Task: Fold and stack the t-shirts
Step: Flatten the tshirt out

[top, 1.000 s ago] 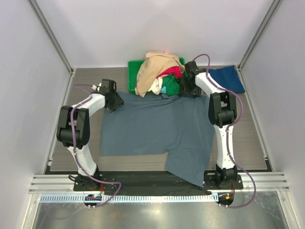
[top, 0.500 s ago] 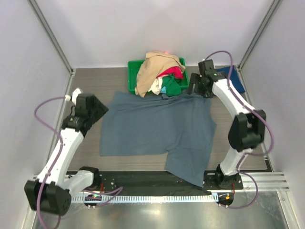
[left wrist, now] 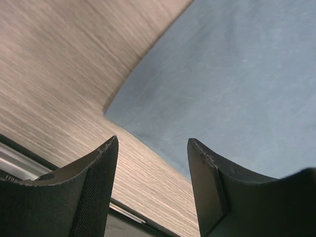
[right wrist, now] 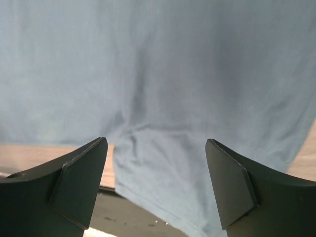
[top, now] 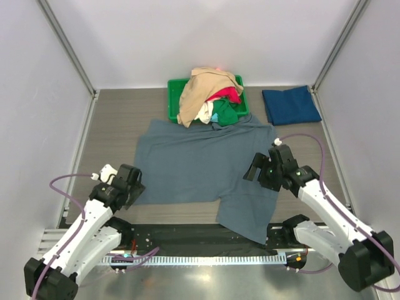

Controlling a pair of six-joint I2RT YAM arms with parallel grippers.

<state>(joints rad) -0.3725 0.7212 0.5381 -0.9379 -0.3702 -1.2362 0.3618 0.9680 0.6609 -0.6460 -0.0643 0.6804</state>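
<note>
With left fingers (left wrist: 84, 192) and right fingers (right wrist: 79, 182) spread empty, you could snag the near overhang of the grey-blue t-shirt (top: 200, 165) on the right arm base (top: 294, 230).

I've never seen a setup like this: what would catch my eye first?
A grey-blue t-shirt lies spread across the middle of the table, part reaching over the near edge. Behind it, a green bin overflows with crumpled tees, and a folded navy shirt sits far right.
</note>
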